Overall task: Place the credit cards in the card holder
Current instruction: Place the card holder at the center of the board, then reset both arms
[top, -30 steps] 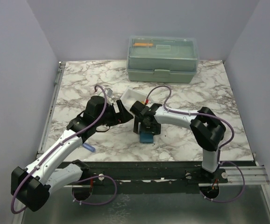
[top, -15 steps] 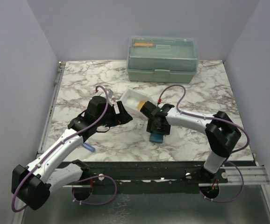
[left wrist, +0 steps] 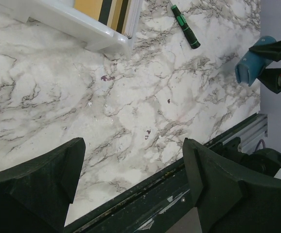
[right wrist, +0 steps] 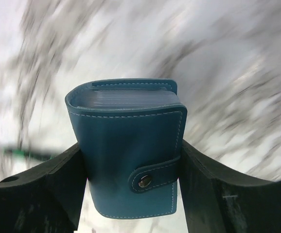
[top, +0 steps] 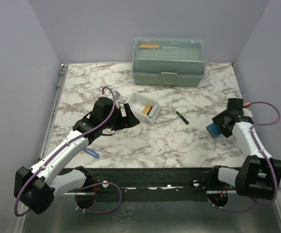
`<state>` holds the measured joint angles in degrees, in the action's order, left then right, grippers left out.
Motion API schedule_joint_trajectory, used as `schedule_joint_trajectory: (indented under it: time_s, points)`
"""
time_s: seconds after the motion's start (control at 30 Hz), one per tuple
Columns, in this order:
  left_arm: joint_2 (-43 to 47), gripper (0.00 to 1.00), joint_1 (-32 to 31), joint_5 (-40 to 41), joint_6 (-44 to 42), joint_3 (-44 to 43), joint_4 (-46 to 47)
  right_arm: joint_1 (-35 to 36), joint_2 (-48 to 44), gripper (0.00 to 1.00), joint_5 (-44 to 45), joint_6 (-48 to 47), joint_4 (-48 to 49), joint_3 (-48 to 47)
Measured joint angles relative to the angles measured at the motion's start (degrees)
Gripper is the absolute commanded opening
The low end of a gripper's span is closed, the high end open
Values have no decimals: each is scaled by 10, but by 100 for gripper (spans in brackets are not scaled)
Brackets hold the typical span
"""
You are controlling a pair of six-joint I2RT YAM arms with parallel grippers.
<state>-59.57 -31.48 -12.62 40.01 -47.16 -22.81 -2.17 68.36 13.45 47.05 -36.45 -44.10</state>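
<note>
Your right hand (right wrist: 131, 150) grips the card holder (right wrist: 123, 194) well right of the tray (top: 134, 100) holding credit cards (top: 150, 109); released left hand (left wrist: 133, 150) sits nearer.

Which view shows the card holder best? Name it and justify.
Right wrist: the card holder shows large, snap fastened, clamped in the right gripper. Top external shows a small blue patch; left wrist, one end at the edge.
</note>
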Motion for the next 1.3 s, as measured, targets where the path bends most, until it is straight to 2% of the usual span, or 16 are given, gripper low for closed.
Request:
schedule_joint_trajectory:
  time_s: [0.1,0.17,0.2,0.33,0.47,0.57,0.63,0.77,0.83,0.9,1.1,1.3]
  points:
    - [-6,88,0,-8,0,-4,2,-134,14,71,-12,-26,41,24]
    - [-6,88,0,-14,0,-6,2,-164,39,73,-13,-30,42,33]
    - [-6,88,0,-16,0,-9,2,-166,52,74,-14,-28,42,37]
    - [-6,88,0,-22,0,-15,4,-163,64,94,-29,-8,37,47]
    - [-6,88,0,-24,0,-22,4,-163,60,99,-22,-11,10,25]
    - [-14,88,0,-23,1,-37,2,-158,19,100,-20,-42,-31,-22]
    - [-23,88,0,-23,2,-54,1,-155,-43,100,-39,-85,-61,-81]
    - [-26,91,0,-7,2,-92,-1,-152,-160,100,-122,-176,-73,-219]
    - [-26,98,0,8,-1,-134,-1,-151,-212,100,-168,-213,-67,-278]
    - [-26,99,0,20,-4,-179,0,-151,-256,100,-205,-242,-66,-336]
    - [0,99,0,64,-36,-303,28,-151,-283,100,-239,-298,-51,-451]
    - [61,99,0,117,-75,-338,60,-151,-311,100,-226,-312,-28,-467]
